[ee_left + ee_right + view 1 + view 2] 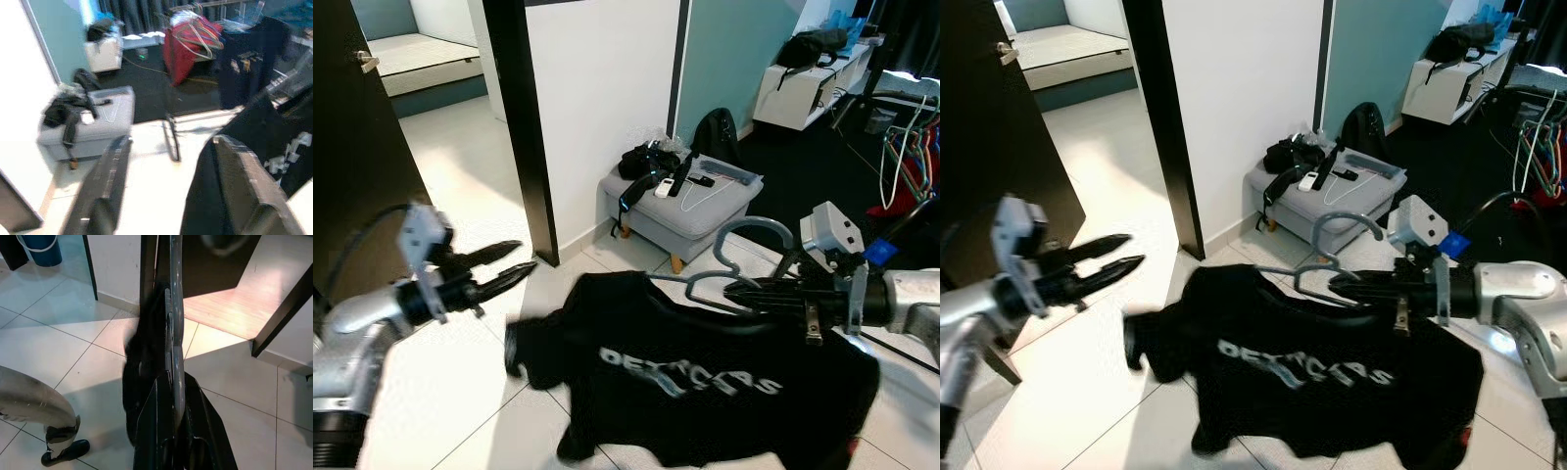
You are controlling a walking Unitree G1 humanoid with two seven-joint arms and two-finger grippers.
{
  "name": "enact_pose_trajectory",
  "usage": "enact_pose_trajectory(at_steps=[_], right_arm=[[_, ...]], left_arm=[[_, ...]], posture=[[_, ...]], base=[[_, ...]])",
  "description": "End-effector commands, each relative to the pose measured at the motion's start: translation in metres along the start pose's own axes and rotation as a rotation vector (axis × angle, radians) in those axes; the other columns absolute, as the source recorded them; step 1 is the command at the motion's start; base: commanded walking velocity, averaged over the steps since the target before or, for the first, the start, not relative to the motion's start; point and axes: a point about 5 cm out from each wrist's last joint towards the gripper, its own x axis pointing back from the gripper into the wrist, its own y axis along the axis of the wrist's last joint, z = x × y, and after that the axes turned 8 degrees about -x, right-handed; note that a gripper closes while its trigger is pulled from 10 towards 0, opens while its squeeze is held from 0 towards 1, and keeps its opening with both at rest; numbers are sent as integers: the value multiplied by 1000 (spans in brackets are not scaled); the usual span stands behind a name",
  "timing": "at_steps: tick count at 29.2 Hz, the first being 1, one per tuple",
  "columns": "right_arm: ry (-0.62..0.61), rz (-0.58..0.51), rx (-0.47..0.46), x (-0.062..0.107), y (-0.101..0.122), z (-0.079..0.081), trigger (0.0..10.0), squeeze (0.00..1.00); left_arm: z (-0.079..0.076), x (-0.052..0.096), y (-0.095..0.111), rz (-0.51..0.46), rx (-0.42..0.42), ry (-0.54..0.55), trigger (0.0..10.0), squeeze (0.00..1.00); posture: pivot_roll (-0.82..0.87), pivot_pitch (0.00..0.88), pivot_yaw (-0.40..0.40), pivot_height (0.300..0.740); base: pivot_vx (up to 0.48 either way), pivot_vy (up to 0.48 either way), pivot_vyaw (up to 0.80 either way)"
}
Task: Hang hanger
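Note:
A grey hanger (736, 257) carries a black T-shirt (705, 372) with white lettering, held out flat in front of me above the tiled floor. My right gripper (744, 290) is shut on the hanger's bar near the hook; in the right wrist view the grey hanger (176, 323) runs between the black fingers (161, 431). My left gripper (514, 262) is open to the left of the shirt, apart from it. In the left wrist view its two fingers (107, 181) frame the shirt's edge (230, 166).
A grey ottoman (680, 211) piled with black items stands by the white wall. A dark door frame (524, 127) is at the left. A rack with coloured hangers (911, 157) and red cloth stands at the far right, on dark floor.

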Motion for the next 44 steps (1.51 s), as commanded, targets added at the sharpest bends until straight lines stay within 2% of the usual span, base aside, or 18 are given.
enact_pose_trajectory(at_steps=[1,2,5,7,8,10,11,13,14,16,17,23,27,29,32,42,43,44], right_arm=[[-18,-10,38,5,6,-2,10000,0],[-29,-13,43,7,8,-4,10000,0],[-27,-17,47,8,10,-4,10000,0],[-1,-18,49,6,12,-2,10000,0],[63,-20,52,2,14,6,10000,0],[63,-20,52,2,14,6,10000,0],[124,-24,57,-3,17,14,10000,0],[124,-24,57,-3,17,14,10000,0],[171,-27,64,-6,19,19,10000,0],[171,-27,64,-6,19,19,10000,0],[194,-31,70,-9,21,22,10000,0],[208,-39,85,-16,22,24,10000,0],[226,-44,87,-25,21,26,10000,0],[237,-56,91,-29,22,27,10000,0],[236,-60,100,-32,24,27,10000,0],[227,-59,116,-30,29,25,10000,0],[224,-59,119,-29,29,25,10000,0],[221,-58,122,-29,30,25,10000,0]], left_arm=[[-1,5,1,18,2,-26,10000,1000],[5,13,3,58,-26,-22,10000,1000],[8,14,4,84,-62,-13,10000,1000],[8,9,8,69,-87,-12,10000,1000],[-2,-5,14,14,-77,-62,10000,1000],[-2,-5,14,14,-77,-62,10000,1000],[-17,-20,20,-37,-40,-156,10000,0],[-17,-20,20,-37,-40,-156,10000,0],[-32,-33,23,-72,-6,-243,10000,0],[-32,-33,23,-72,-6,-243,10000,0],[-40,-42,19,-75,7,-282,10000,0],[-47,-50,16,-47,1,-376,10000,0],[-50,-56,11,23,-70,-408,10000,0],[-54,-68,10,37,-121,-386,10000,0],[-61,-73,11,41,-126,-417,10000,0],[-72,-77,8,89,-119,-510,10000,0],[-74,-77,8,91,-110,-527,3725,0],[-76,-77,6,104,-109,-536,0,0]], posture=[[-21,23,-5,740],[-19,26,-3,740],[-16,26,-5,740],[-18,26,-5,740],[-20,25,-5,740],[-20,25,-5,740],[-22,24,-5,740],[-22,24,-5,740],[-24,21,-2,740],[-24,21,-2,740],[-29,16,4,740],[-23,12,10,740],[-19,9,12,740],[-9,2,16,740],[-13,1,18,740],[-16,0,23,740],[-16,0,23,740],[-20,0,25,740]], base=[[0,0,0],[0,0,0],[0,0,0],[0,0,0],[0,0,0],[0,0,0],[0,0,0],[0,0,0],[0,0,0],[0,0,0],[0,0,0],[0,0,0],[0,0,0],[0,0,0],[0,0,0],[0,0,0],[0,0,0],[0,0,0]])
